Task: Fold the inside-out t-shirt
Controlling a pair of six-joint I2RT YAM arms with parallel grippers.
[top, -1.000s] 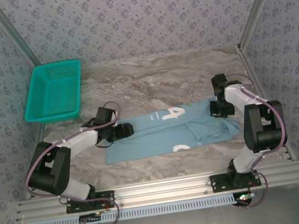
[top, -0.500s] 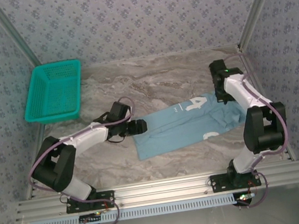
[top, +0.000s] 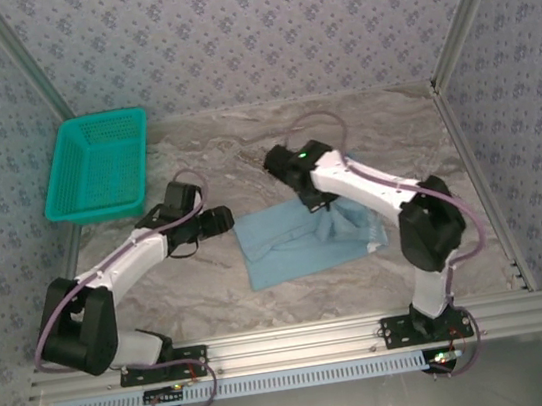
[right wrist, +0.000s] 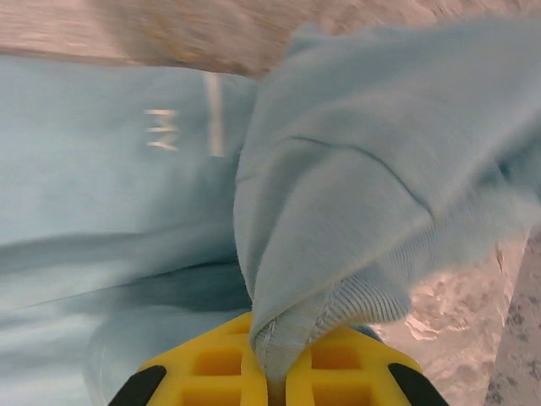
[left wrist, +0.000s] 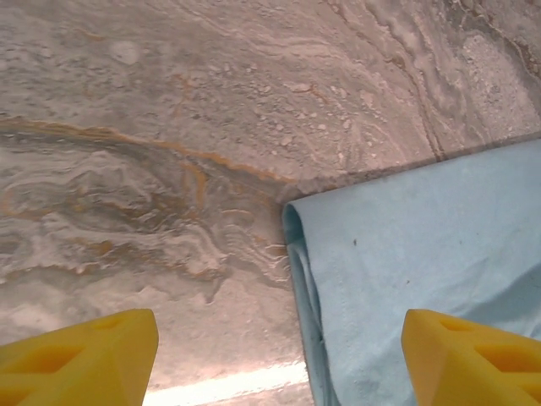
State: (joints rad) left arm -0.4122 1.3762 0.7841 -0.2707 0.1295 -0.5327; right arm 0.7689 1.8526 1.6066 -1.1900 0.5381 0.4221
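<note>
t-shirt point(top: 298, 250): blue, bunched up mid-frame on the marble table point(top: 243, 146)
left gripper point(top: 227, 219): jaws wide, holding nothing, just off its left edge
right gripper point(right wrist: 270, 372): pinched tight on a ribbed hem

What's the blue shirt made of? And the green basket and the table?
The t-shirt looks like soft knit cloth, probably cotton: it droops in folds and its hem is finely ribbed. The basket looks like smooth plastic, moulded as a mesh of holes. The table looks like marble, with grey and brown swirly veins, though it could be a printed pattern.
</note>
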